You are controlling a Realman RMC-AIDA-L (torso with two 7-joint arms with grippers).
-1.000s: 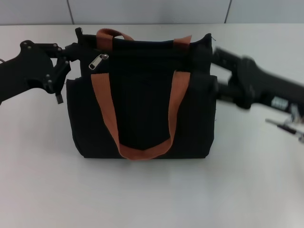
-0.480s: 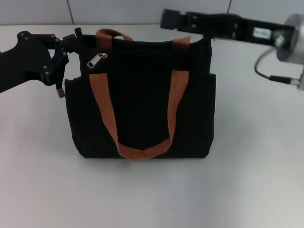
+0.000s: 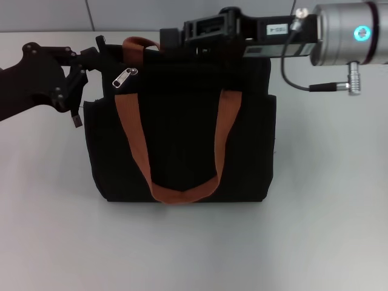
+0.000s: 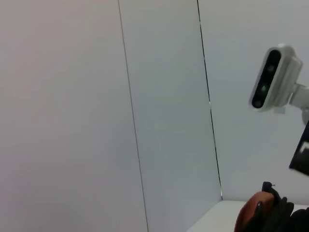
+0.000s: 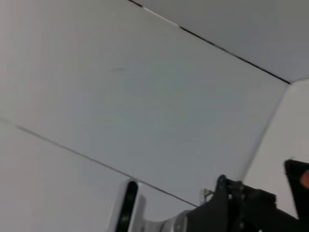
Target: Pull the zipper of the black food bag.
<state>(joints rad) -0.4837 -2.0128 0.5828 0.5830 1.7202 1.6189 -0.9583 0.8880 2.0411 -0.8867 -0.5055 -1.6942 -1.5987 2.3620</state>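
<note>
While the black food bag (image 3: 182, 127) is standing upright near the far edge of the table (image 3: 194, 248), its far-left upper corner is pinched by the left gripper (image 3: 94, 54). The zipper (image 3: 125, 77) lies just beside that corner. The right gripper (image 3: 173, 37) is held above the bag's top edge; whether its fingers are spread cannot be told. If an orange handle (image 3: 138, 42) is caught instead, the zipper may be missed.

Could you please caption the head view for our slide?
Left gripper holds black food bag corner; right gripper nears zipper.
</note>
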